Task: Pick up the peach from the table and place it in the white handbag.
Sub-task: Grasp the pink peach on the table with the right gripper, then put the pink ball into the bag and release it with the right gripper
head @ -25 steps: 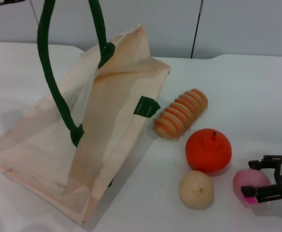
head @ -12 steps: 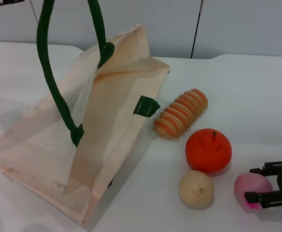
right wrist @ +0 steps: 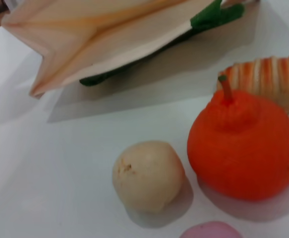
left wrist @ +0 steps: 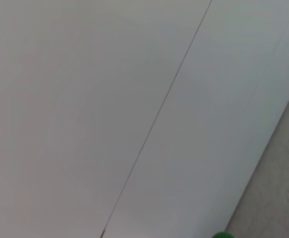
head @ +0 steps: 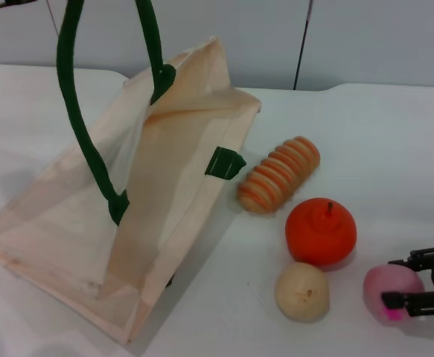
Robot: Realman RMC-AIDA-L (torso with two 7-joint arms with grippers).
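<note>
The peach [head: 390,288] is pale pink with a magenta spot and rests on the white table at the front right. Its top also shows at the edge of the right wrist view [right wrist: 211,231]. My right gripper [head: 412,281] has one black finger on each side of the peach, and both are still closing on it. The white handbag [head: 150,201] lies tilted at the left. Its dark-green handles [head: 71,97] rise taut out of the top of the head view. My left gripper's fingers are out of view. The left wrist view shows only wall and a sliver of green.
An orange-red round fruit [head: 321,232] and a beige round fruit [head: 301,291] sit just left of the peach, between it and the handbag. A ridged bread roll [head: 278,175] lies behind them. The table's back edge meets a grey wall [head: 365,37].
My right gripper has shifted slightly right and toward the front edge. Its fingers have narrowed onto the peach, which has shifted a little with them. The handbag has not moved.
</note>
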